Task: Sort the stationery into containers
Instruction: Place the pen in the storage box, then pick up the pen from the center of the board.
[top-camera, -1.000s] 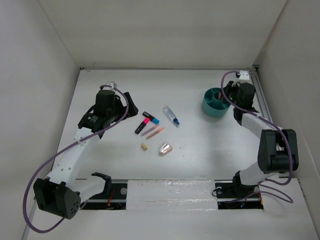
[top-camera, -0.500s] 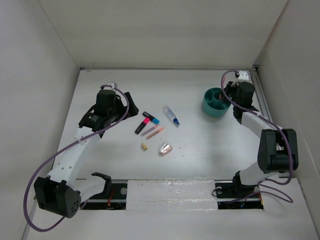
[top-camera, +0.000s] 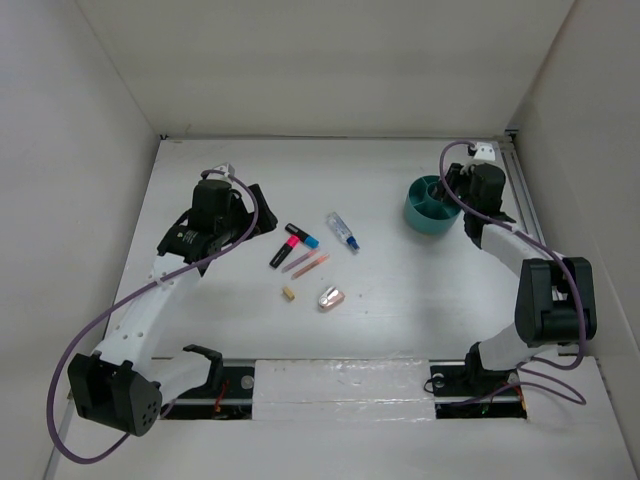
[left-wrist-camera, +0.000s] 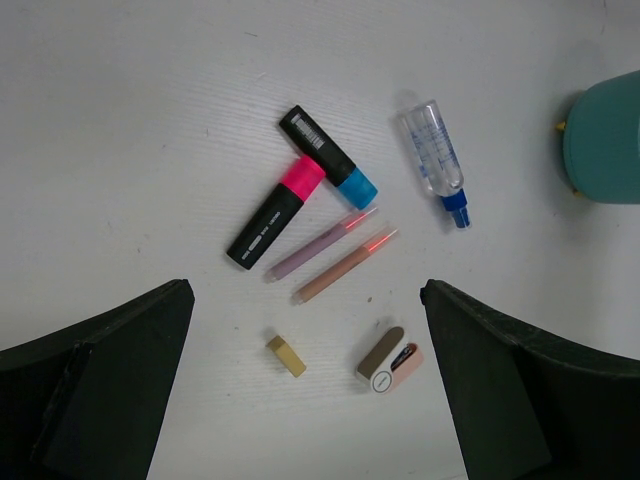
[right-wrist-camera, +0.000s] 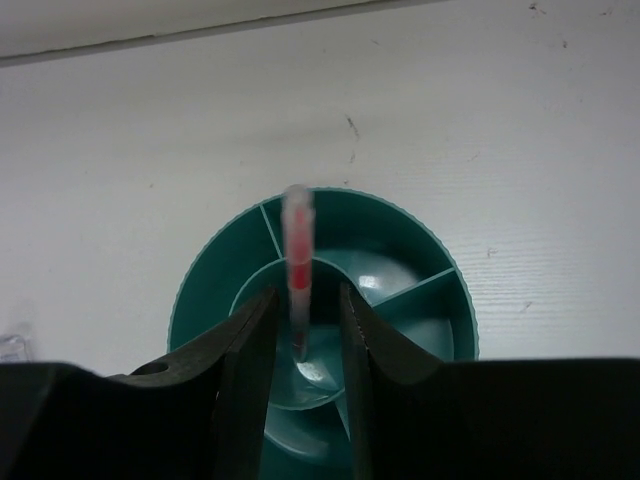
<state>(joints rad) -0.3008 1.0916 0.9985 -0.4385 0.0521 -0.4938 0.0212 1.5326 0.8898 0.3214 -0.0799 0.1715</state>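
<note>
**One pink pen (right-wrist-camera: 298, 250) in, seven things left**

Your right gripper (right-wrist-camera: 303, 300) stands slightly parted around the pink pen, upright in the middle of the teal bowl (top-camera: 425, 225), far right. Your left gripper (left-wrist-camera: 305, 300) hovers spread wide over two markers (left-wrist-camera: 275, 215), a tube (left-wrist-camera: 435, 150), two thin pens (left-wrist-camera: 320, 245), a tan block (left-wrist-camera: 286, 356) and an oval piece (left-wrist-camera: 392, 358). Marker print is unreadable.

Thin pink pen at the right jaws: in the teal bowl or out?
In. The thin pink pen stands near upright, lower end in the round teal plastic bowl's centre well, between the right gripper's parted jaws.
</note>
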